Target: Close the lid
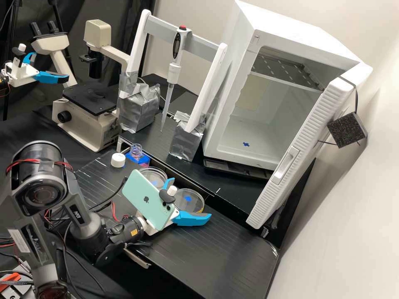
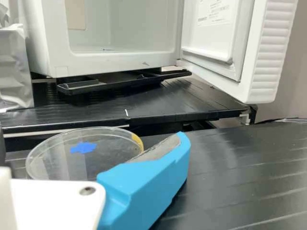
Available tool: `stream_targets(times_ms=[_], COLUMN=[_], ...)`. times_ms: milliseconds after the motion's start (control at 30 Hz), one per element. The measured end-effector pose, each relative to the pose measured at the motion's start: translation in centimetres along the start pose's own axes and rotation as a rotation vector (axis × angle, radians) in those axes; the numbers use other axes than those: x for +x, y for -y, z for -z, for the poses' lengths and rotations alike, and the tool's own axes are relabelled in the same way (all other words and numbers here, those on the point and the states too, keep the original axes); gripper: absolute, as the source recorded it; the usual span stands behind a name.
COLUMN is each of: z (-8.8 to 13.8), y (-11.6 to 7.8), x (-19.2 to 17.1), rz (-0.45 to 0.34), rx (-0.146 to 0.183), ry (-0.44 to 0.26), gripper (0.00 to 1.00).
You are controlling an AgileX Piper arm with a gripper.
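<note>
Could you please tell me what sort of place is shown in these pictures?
It looks like a laboratory, probably for biology or chemistry. A microscope stands at the back of the bench, and near it a pipette is held upright at the grey crossbar of a stand.

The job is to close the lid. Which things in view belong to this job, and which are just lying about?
Probably for the job:
- tool
- nearer clear dish
- farther clear dish; one of these may be the lid

Probably just lying about:
- white cap
- uncapped bottle
- pipette
- microscope
- open white cabinet
</note>
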Motion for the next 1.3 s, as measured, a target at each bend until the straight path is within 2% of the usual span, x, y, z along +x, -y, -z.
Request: stream_targets(times_ms=[167, 667, 833, 967, 1300], z=[0.01, 0.04, 0.03, 0.03, 0.04], y=[0.07, 0.09, 0.10, 0.13, 0.23], x=[-0.08, -0.05, -0.07, -0.04, 0.05], rz=[-0.003, -0.039, -0.057, -0.064, -0.075], rx=[-0.004, -0.078, -0.071, -0.083, -0.073], ry=[-0.007, 0.013, 0.013, 0.021, 0.034], gripper=[1.00, 1.00, 1.00, 1.00, 1.00])
